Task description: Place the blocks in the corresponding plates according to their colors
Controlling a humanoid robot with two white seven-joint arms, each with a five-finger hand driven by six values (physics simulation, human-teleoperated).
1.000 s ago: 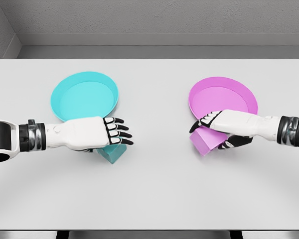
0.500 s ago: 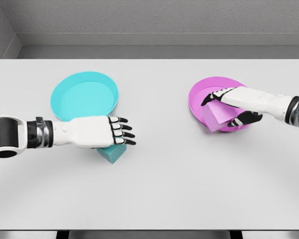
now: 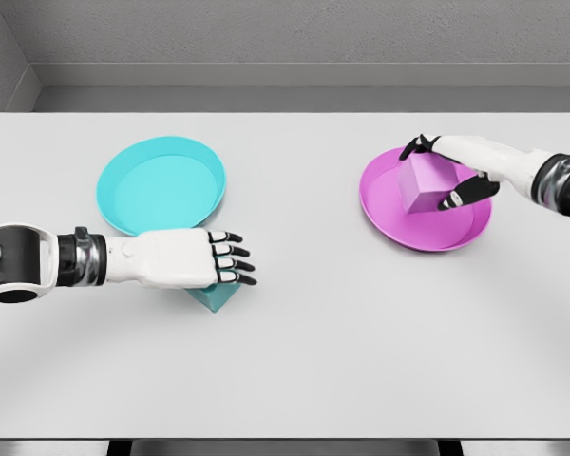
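Right hand (image 3: 446, 176): you are now holding it over the pink plate (image 3: 426, 228), where a second ago it was at the plate's near-left rim and half a second ago just crossing onto it. Its fingers (image 3: 456, 197) are closing around the pink block (image 3: 426, 185), thumb on the near-right side, the rest on the far-left corner.

Pink block: it is now sitting tilted within the plate's outline, toward the far half. Earlier it was in your right hand at the near-left rim. You cannot tell whether it is touching the plate floor.

Left hand (image 3: 185, 261): you are keeping it low over the cyan block (image 3: 214, 294), palm down, fingers stretched out and slightly spread, gripping nothing. It is lying almost where it lay before, shifted a touch toward the near edge.

Cyan block: it is resting on the table under the left fingertips, just near of the cyan plate (image 3: 161, 185), only its lower corner showing. Its place is matching the earlier frames.

Cyan plate: it is holding nothing, unmoved.
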